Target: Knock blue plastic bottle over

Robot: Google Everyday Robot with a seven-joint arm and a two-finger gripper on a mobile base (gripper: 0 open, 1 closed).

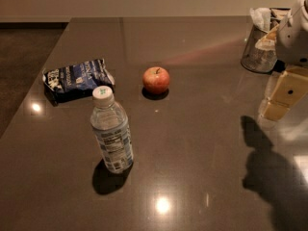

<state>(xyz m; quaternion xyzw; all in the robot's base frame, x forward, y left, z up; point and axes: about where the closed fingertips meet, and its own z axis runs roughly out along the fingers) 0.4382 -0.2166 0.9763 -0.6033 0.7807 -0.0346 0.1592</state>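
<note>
Nearest the camera, the blue plastic bottle (111,131) stands upright on the dark glossy surface (192,167), left of centre, white cap on top, nothing touching it. Further back, at the right edge, the gripper (281,100) hangs above the surface, well apart from the bottle. It is fully open, and nothing appears to be held in it. Behind the bottle lie a dark blue snack bag (77,78) to the left and an apple (156,80) near the middle, both clear of it. Farthest back, a glass cup (259,52) sits by the arm. The step in hand looks like the approach. A good push would come from the right, low across the open surface, striking high near the cap so the bottle topples rather than slides, and passing in front of the apple.
</note>
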